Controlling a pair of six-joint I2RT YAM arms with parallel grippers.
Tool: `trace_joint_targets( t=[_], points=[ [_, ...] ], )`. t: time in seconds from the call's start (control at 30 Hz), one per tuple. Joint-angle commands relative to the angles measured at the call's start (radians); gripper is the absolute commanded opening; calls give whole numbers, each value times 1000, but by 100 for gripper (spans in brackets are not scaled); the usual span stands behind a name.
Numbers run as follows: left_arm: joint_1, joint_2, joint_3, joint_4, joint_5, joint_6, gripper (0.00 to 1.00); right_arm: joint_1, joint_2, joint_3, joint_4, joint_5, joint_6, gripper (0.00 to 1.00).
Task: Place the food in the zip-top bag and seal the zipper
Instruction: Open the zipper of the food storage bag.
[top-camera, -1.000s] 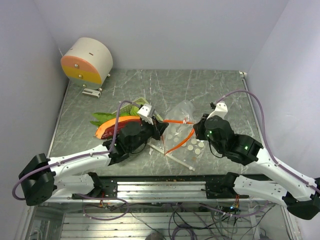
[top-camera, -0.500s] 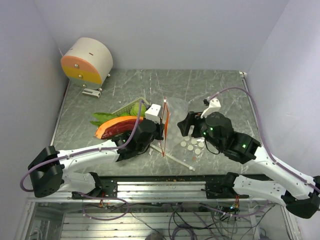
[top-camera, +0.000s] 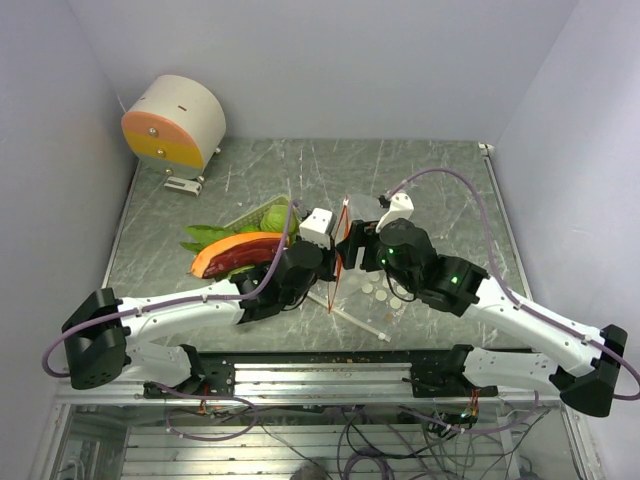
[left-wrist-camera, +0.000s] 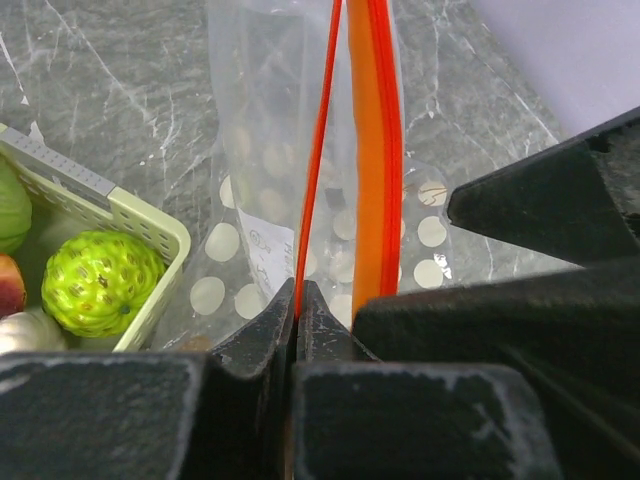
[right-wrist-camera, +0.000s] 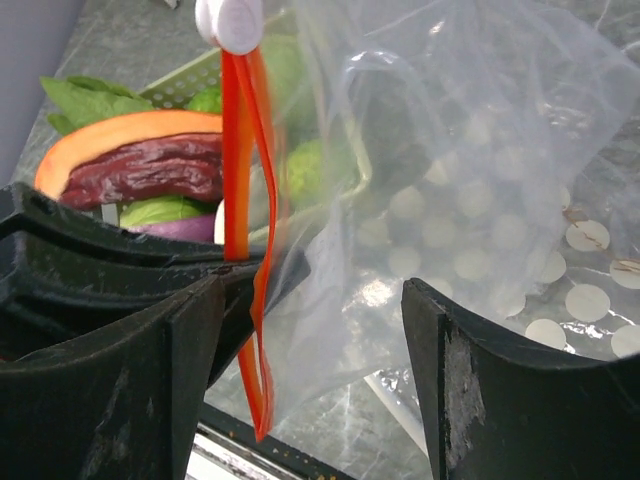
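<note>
The clear zip-top bag (right-wrist-camera: 450, 150) hangs upright over the table, its orange-red zipper (top-camera: 341, 235) running vertically. My left gripper (left-wrist-camera: 298, 300) is shut on one zipper strip (left-wrist-camera: 318, 150); the other strip (left-wrist-camera: 372, 150) hangs free beside it. Facing it from the right, my right gripper (right-wrist-camera: 312, 300) is open, with the bag's lower zipper end and film between its fingers, untouched. A white slider (right-wrist-camera: 232, 22) sits at the zipper's top. The food lies left of the bag: a bumpy green ball (left-wrist-camera: 100, 282) in the pale-green basket (left-wrist-camera: 120, 210), an orange crescent (top-camera: 235, 250) and green leaves (top-camera: 205, 237).
A white-and-orange drum (top-camera: 175, 125) stands at the back left corner. A thin white rod (top-camera: 360, 320) lies on the table under the bag, near the front edge. Walls close in the table on three sides.
My right gripper has let go of the bag, opened and moved left toward the left gripper. The zipper has swung from stretching across to the right gripper to standing upright in the left gripper.
</note>
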Motion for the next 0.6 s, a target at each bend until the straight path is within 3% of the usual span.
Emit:
trace_joint_targets(
  t=[0.0,0.57],
  points=[
    [-13,-55,-15,41,-5,2,7,8,14,24,42,74,37,70],
    [-26,-169,-76,97,66,-7,7,35,117,37,-44,283,120,61]
  ],
)
